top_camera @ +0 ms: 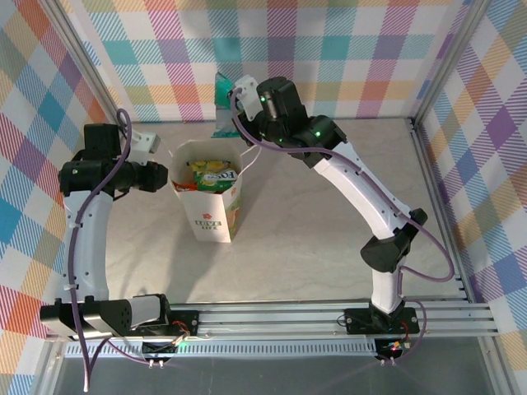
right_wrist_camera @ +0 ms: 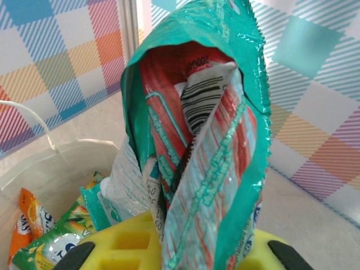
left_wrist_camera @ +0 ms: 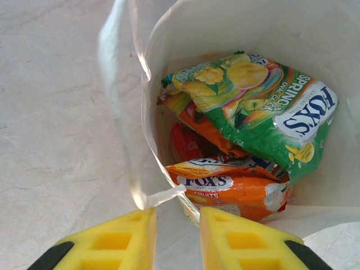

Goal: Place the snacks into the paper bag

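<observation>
The white paper bag (top_camera: 216,218) stands upright and open at the table's middle left. Snacks (top_camera: 212,174) lie inside it: a green-yellow FOX'S packet (left_wrist_camera: 253,107) on top, an orange one (left_wrist_camera: 225,188) and a red one (left_wrist_camera: 188,143) below. My left gripper (top_camera: 170,175) is at the bag's left rim (left_wrist_camera: 147,101), its yellow fingers (left_wrist_camera: 129,236) narrowly parted just outside the rim, by the cord handle (left_wrist_camera: 163,196). My right gripper (top_camera: 235,97) hangs behind and above the bag, shut on a crumpled teal packet (right_wrist_camera: 197,124).
Plaid walls with aluminium posts (top_camera: 436,74) close in the back and both sides. A metal rail (top_camera: 329,317) carrying the arm bases runs along the near edge. Bare tabletop (top_camera: 329,239) lies to the right of the bag.
</observation>
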Available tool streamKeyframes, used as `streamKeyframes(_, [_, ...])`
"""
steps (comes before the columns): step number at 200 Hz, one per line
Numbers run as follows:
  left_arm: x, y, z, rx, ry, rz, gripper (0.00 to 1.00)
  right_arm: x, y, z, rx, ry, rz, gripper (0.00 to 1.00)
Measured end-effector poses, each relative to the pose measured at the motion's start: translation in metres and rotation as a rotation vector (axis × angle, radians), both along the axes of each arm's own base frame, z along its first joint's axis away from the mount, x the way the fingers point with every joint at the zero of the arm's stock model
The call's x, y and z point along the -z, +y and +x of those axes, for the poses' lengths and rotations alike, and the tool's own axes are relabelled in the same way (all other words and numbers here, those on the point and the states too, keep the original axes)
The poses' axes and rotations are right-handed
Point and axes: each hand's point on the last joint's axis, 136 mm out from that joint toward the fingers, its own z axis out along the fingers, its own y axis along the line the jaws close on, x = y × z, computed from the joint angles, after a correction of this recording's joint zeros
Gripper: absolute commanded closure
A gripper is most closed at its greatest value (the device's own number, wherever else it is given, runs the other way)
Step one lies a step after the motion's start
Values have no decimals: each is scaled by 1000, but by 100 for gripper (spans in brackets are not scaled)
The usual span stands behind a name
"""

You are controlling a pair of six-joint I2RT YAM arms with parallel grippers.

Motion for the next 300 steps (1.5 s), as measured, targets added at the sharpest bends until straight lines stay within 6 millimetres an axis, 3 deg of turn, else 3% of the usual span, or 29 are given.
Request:
streamKeyframes(24, [-2,0,-2,2,-8,1,73,-11,3,-4,-33,-46,-15,84])
streamKeyframes(50, [-3,0,-4,2,-14,3,73,-9,6,-3,-56,-77,-53,84])
streamKeyframes(95, [-5,-1,-6,2,-22,1,72,24,26,2,-104,-93,-161,84])
streamKeyframes(140, [-5,-1,-6,-8,-18,-6,72,58,55,-5,-171,-148,-310,84])
streamKeyframes(168, [-4,-1,-6,-13,-14,-10,71,71,65,-4,-181,-207,-402,84])
streamKeyframes(227, [-4,-1,-6,-17,-12,-15,71,72,70,7,-135,-373,-553,82])
streamKeyframes(300, [-4,0,-6,-19,-11,-16,70,96,68,12,-157,-421,-690,79])
